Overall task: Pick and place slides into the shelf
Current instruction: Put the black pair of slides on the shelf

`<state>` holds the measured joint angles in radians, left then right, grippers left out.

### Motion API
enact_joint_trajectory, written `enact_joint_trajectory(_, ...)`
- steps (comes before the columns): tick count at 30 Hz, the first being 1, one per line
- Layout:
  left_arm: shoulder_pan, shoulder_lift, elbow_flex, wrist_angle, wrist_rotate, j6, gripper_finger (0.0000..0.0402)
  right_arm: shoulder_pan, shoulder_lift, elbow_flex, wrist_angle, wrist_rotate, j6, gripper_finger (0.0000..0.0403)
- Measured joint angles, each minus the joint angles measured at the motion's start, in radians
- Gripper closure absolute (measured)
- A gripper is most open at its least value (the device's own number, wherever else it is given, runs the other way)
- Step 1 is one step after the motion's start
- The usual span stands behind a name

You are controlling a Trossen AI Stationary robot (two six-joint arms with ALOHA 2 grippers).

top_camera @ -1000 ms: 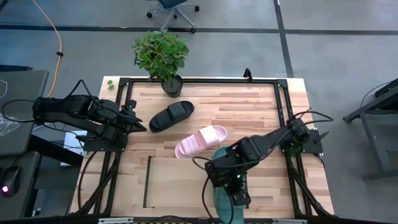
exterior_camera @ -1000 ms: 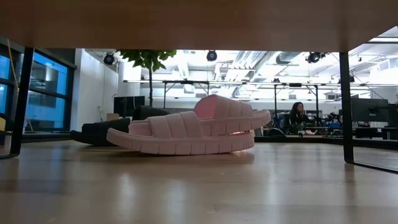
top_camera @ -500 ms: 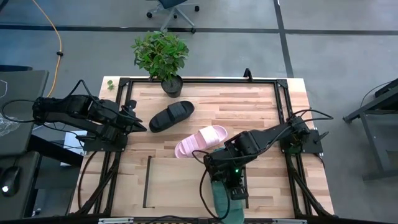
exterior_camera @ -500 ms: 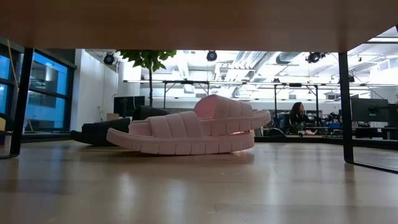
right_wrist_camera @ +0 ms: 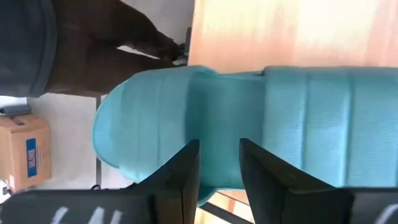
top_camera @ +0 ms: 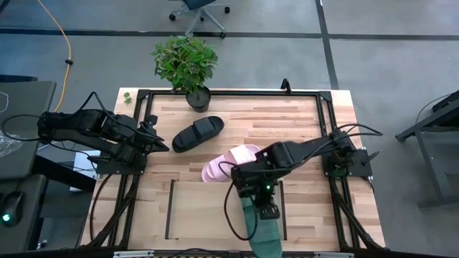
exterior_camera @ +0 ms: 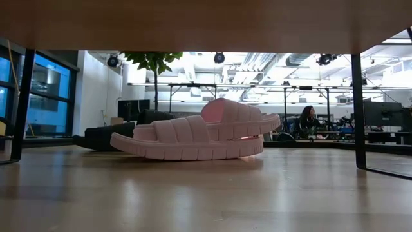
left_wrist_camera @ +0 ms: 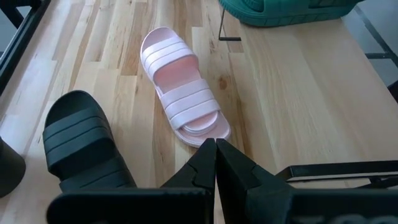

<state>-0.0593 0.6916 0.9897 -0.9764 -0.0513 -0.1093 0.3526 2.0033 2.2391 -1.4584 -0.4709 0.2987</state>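
Observation:
The teal-green slide (top_camera: 262,233) lies flat on the right part of the shelf (top_camera: 208,211), one end past the table's near edge. My right gripper (top_camera: 267,212) (right_wrist_camera: 219,155) hovers open over its footbed (right_wrist_camera: 217,106), beside the ribbed strap (right_wrist_camera: 323,124). The pale pink slide (top_camera: 224,165) (left_wrist_camera: 183,99) rests sole-down at the table's middle. The black slide (top_camera: 197,133) (left_wrist_camera: 87,146) lies behind it to the left. My left gripper (top_camera: 163,147) (left_wrist_camera: 216,149) waits shut at the left, holding nothing.
A potted plant (top_camera: 186,61) stands at the far edge. Black frame rails (top_camera: 326,129) run along the table's sides, and thin rails (top_camera: 170,208) bound the shelf. A person's legs (right_wrist_camera: 93,43) and a cardboard box (right_wrist_camera: 25,152) show beyond the near edge.
My right gripper has drawn back from the near edge toward the table's middle and slightly left, along the teal-green slide. The slide stays lying on the shelf. The pink and black slides have not moved.

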Motion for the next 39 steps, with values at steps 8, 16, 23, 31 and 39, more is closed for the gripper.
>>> enact_joint_trajectory(8, 0.000, 0.000, 0.000, 0.000, 0.000, 0.025, 0.0401, -0.036, 0.000, 0.000, -0.036, 0.124, -0.097, 0.0299)
enact_joint_trajectory(16, 0.000, 0.000, 0.000, 0.000, 0.000, 0.027, 0.0401, -0.063, -0.014, 0.000, -0.020, 0.356, -0.112, 0.0299)
enact_joint_trajectory(23, 0.000, 0.000, 0.000, 0.000, 0.000, 0.027, 0.0401, -0.093, -0.067, 0.000, 0.124, 0.492, -0.072, 0.0300)
enact_joint_trajectory(31, 0.000, 0.008, 0.000, 0.040, 0.017, 0.027, 0.0401, -0.111, -0.098, 0.000, 0.187, 0.525, -0.082, 0.0316)
enact_joint_trajectory(39, 0.000, 0.050, 0.000, 0.062, 0.033, 0.027, 0.0401, -0.123, -0.097, 0.000, 0.202, 0.517, -0.107, 0.0397)
